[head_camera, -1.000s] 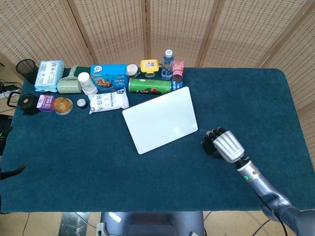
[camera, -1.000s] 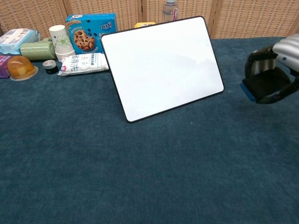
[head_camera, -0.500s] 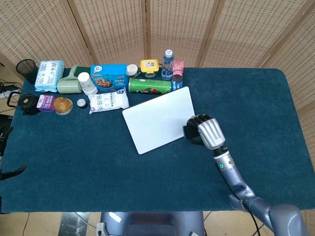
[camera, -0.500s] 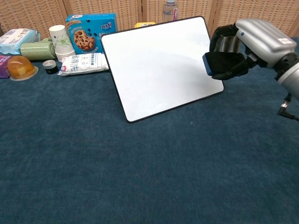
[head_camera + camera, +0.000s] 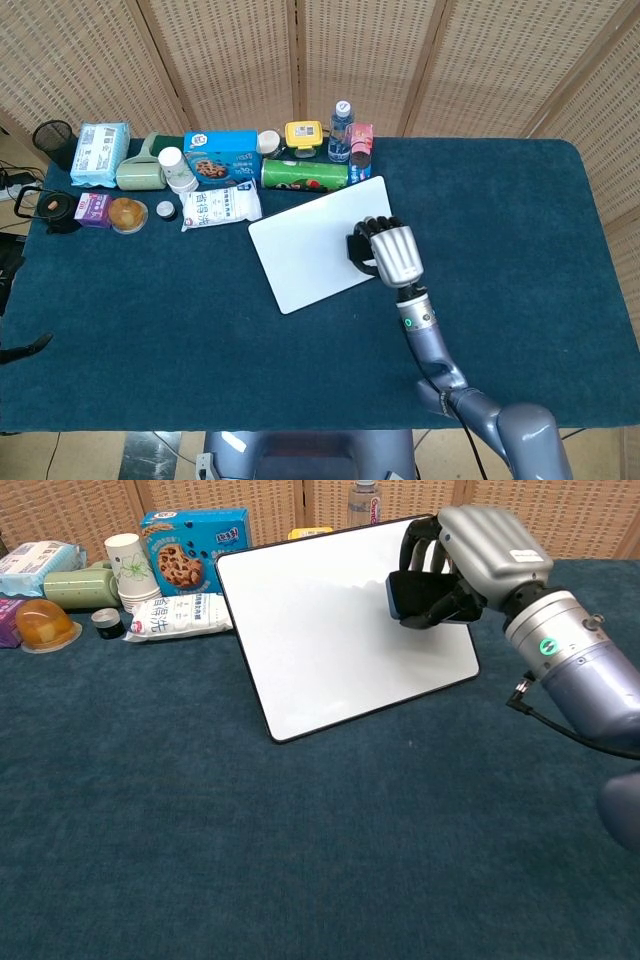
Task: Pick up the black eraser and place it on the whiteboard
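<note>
My right hand (image 5: 390, 250) (image 5: 470, 555) grips the black eraser (image 5: 412, 597) (image 5: 358, 250) and holds it over the right part of the whiteboard (image 5: 310, 245) (image 5: 320, 630). The whiteboard lies flat on the blue cloth near the table's middle, white with a thin dark rim. From these views I cannot tell whether the eraser touches the board or hangs just above it. My left hand shows in part at the head view's left edge.
Along the table's back left stand a cookie box (image 5: 221, 157), a green can on its side (image 5: 303, 174), a water bottle (image 5: 341, 130), paper cups (image 5: 178, 170), a white snack bag (image 5: 222, 207), a tissue pack (image 5: 100, 152) and small jars.
My right hand has carried the eraser leftward and away from me, from the bare cloth right of the board to above the board's right part.
</note>
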Motion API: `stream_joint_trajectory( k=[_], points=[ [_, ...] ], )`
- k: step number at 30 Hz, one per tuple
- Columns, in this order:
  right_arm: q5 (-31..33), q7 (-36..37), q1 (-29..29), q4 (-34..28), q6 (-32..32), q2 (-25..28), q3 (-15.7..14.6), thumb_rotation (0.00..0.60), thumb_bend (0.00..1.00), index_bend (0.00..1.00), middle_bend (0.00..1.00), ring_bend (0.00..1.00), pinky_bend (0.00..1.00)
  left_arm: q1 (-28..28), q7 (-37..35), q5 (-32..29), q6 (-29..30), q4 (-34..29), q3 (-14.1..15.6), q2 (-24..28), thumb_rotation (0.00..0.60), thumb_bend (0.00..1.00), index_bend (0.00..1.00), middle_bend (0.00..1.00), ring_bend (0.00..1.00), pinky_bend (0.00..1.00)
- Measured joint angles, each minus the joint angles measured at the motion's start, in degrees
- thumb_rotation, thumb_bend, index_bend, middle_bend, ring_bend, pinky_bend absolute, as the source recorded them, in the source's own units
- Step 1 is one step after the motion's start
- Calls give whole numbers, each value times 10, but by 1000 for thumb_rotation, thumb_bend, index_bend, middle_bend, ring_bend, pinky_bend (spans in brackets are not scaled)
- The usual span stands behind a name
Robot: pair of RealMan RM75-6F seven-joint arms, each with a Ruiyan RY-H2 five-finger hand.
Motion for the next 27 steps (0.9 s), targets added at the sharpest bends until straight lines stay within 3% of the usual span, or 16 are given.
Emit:
stream_joint_trajectory(
  k=[11, 27],
  points=[
    [52, -25, 44, 64, -12, -54, 48, 600, 170, 610, 589, 534, 636, 1, -11, 3, 0, 3, 1, 4, 600, 122, 0, 0, 0, 66],
    [74, 2, 68, 88, -28, -80, 54, 600, 170, 608, 575, 517, 630, 0, -8, -2, -3, 3, 1, 3, 600, 123, 0, 0, 0, 66]
  ],
)
